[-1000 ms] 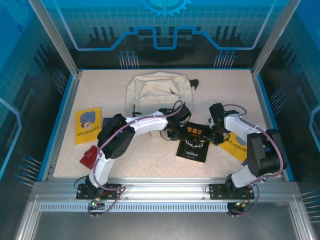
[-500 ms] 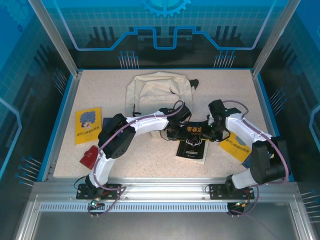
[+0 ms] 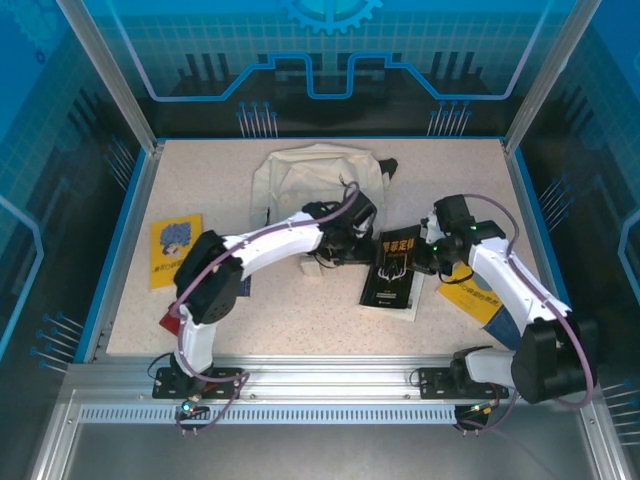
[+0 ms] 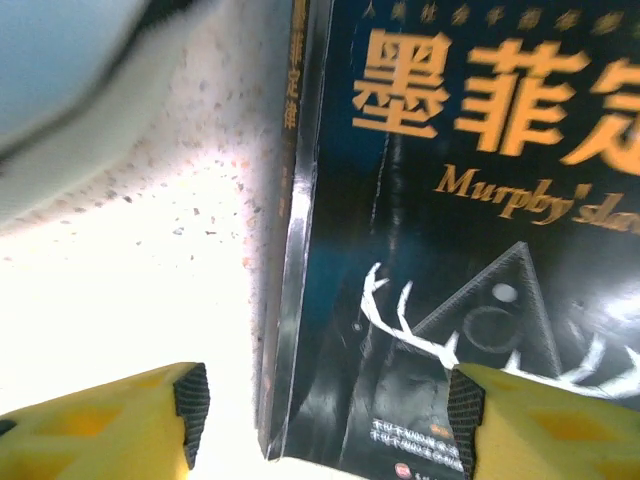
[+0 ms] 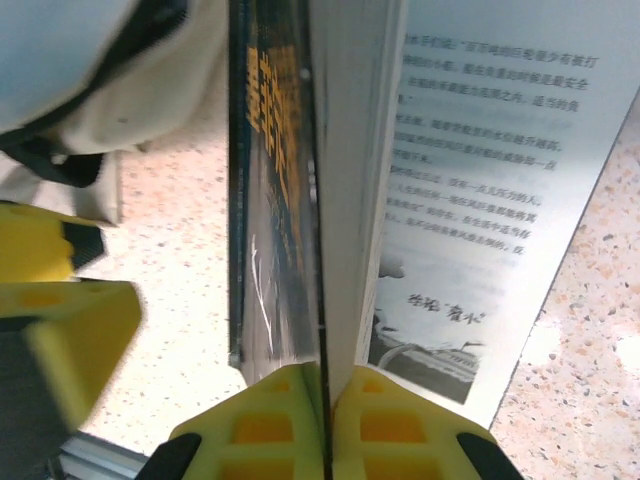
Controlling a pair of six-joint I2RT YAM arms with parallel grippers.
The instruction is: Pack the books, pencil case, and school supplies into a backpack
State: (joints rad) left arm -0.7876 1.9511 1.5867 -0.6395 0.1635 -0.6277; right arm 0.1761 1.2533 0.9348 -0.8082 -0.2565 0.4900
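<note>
A dark navy book (image 3: pixel 393 270) lies in the middle of the table, in front of the cream-white backpack (image 3: pixel 318 178). My right gripper (image 3: pixel 424 258) is shut on the book's right edge. In the right wrist view its yellow fingertips (image 5: pixel 325 400) pinch the raised dark cover (image 5: pixel 272 200) beside a printed page (image 5: pixel 490 170). My left gripper (image 3: pixel 360 248) stands open at the book's left side. Its fingers (image 4: pixel 120 425) straddle the spine (image 4: pixel 292 250) without gripping it. One yellow book (image 3: pixel 176 250) lies at the far left. Another yellow book (image 3: pixel 470 296) sits partly under the right arm.
A red object (image 3: pixel 168 316) lies at the front left, partly behind the left arm. Blue rails (image 3: pixel 530 210) edge the table. The backpack's dark strap (image 5: pixel 60 160) lies close to the book. Bare tabletop (image 3: pixel 300 310) stretches along the front.
The left gripper opened, let go of the book and drew back towards the backpack. The right gripper closed on the book's right edge. The book shifted right and turned slightly.
</note>
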